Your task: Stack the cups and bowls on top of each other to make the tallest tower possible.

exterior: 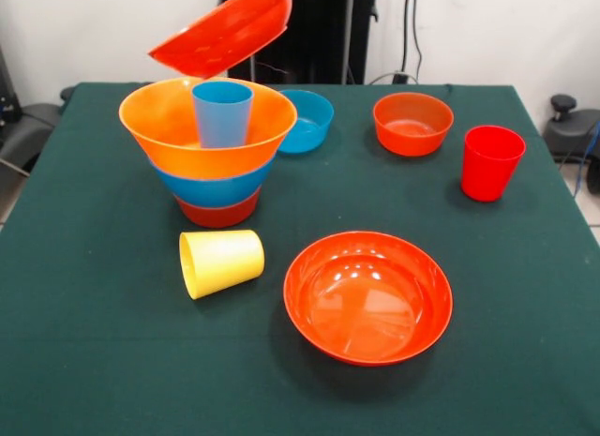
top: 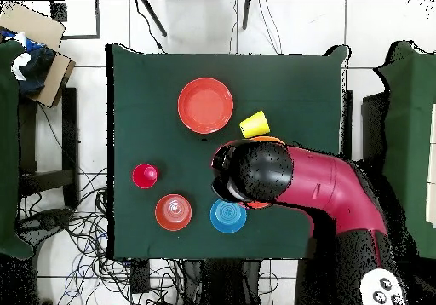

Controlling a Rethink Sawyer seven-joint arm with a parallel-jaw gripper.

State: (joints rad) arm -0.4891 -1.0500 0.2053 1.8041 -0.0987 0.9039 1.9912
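Green cloth covers the table [exterior: 84,361], and on it, toward the left of its far half in the front view, stands the tower [exterior: 214,164]: a huge orange glossy plastic bowl [exterior: 164,127] nested in a large blue bowl [exterior: 214,189], itself in a red-orange bowl [exterior: 218,213], with a light blue tapered plastic cup [exterior: 223,113] upright inside the top one. A wide shallow red-orange bowl [exterior: 225,31] hangs tilted in the air just above the tower's rim, apart from it. The robot's red and black arm [top: 319,187] covers that spot in the overhead view, and I cannot tell how the claw stands, since neither view shows it.

1 more wide shallow red-orange bowl [exterior: 367,296] sits near the table's front edge, right of centre. A small red-orange bowl [exterior: 412,123] and a small blue bowl [exterior: 307,120] rest along the far edge. The red cup [exterior: 490,162] stands upright near the right edge; the yellow cup [exterior: 220,262] lies on its side just in front of the tower.

All of it looks light, stiff and slippery, so a tilted piece may slide off. The thin rim seems the best place to take hold.
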